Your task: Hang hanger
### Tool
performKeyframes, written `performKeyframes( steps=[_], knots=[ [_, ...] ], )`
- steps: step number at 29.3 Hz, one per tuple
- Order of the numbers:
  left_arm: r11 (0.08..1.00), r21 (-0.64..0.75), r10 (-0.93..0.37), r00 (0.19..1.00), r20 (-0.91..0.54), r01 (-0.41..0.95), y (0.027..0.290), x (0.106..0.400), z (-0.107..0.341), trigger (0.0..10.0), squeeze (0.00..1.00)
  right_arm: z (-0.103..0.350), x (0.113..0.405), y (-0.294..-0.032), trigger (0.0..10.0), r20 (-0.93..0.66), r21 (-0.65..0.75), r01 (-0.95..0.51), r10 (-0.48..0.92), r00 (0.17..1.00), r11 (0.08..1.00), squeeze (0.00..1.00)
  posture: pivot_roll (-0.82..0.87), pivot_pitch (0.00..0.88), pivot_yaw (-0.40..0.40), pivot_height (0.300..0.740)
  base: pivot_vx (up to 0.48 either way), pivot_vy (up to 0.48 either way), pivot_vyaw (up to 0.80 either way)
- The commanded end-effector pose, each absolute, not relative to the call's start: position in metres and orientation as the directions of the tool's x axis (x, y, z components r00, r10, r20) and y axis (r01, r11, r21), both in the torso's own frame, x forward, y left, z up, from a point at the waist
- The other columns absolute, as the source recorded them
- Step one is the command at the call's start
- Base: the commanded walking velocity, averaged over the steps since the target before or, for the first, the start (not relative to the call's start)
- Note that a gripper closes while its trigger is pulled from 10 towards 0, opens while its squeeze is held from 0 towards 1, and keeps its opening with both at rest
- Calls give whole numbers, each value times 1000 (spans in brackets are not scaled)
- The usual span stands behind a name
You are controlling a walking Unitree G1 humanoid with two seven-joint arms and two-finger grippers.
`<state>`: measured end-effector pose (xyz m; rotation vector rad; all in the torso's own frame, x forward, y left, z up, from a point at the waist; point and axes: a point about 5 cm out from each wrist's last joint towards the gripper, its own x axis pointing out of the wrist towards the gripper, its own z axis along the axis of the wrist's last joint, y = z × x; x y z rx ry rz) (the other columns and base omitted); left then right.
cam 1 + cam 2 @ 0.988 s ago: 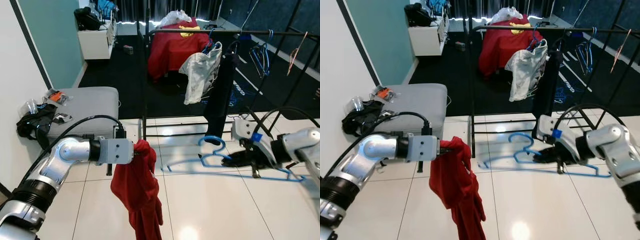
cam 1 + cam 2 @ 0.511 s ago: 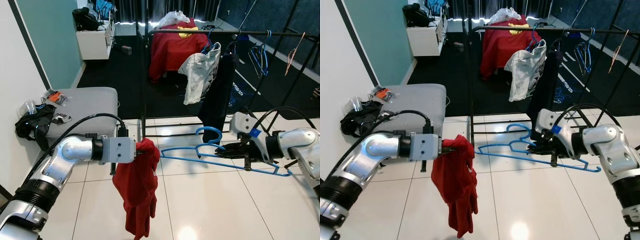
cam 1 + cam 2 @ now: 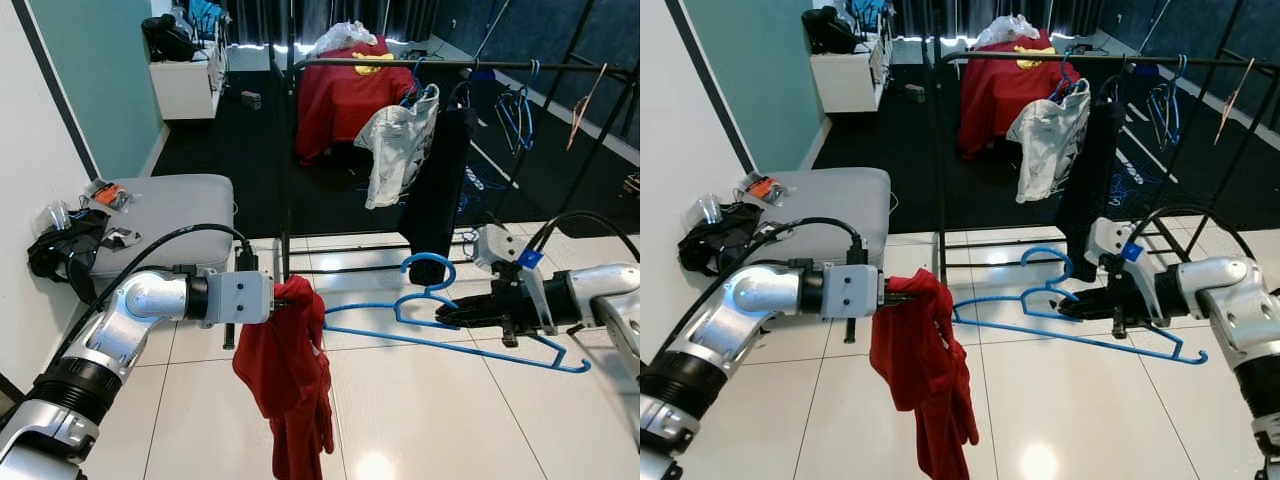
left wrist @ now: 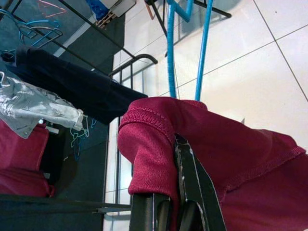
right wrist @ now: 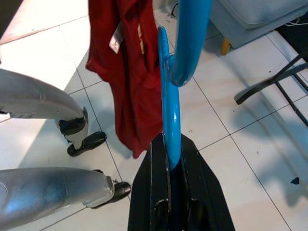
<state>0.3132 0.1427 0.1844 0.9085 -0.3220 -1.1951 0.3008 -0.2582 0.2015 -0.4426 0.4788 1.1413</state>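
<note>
While the left gripper (image 3: 272, 303) holds its place at centre-left of the frame, fingers clenched on the collar fold of the red garment (image 3: 288, 380), the right gripper (image 3: 447, 316) has carried the blue hanger (image 3: 440, 322) up and leftward over the last second. A second ago the hanger lay lower and blurred near the floor tiles; now it sits level at mid-right, its near arm tip just beside the garment's upper edge and its hook (image 3: 428, 268) curling upward. The right fingers (image 5: 159, 192) are clamped around the hanger's neck, just below the hook. The garment hangs loosely from the left fingers (image 4: 190, 185), its lower folds dangling toward the white floor (image 3: 450, 420). In the left wrist view the hanger's two blue arms reach toward the fold of cloth.

This closing of the gap suggests the step in hand is threading the hanger arm into the neck opening, so the garment is not yet on it. Behind, in the upper part of the frame, the clothes rail (image 3: 450, 63) carries a pale top (image 3: 398, 145) and a dark garment (image 3: 440, 180); that is likely where the loaded hanger must go afterwards.
</note>
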Motion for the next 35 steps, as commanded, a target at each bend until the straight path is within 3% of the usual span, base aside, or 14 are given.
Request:
performKeyframes(
  steps=[1, 11, 35],
  knots=[
    [85, 763, -913, 358, -198, 641, 139, 313, 195, 10000, 0, 205, 302, -257, 10000, -544, -79, -934, 770, 333, 349, 0, -68, 0, -28, 740, 0, 0, 0],
    [74, 781, -940, 306, -154, 621, 127, 309, 207, 10000, 0, 196, 306, -254, 10000, -494, 51, -943, 829, 263, 329, 0, -59, 0, -35, 740, 0, 0, 0],
    [64, 762, -945, 284, -160, 644, 127, 309, 207, 10000, 0, 180, 293, -272, 10000, -618, 117, -949, 770, 161, 292, 0, -63, 0, -33, 740, 0, 0, 0]
  ],
)
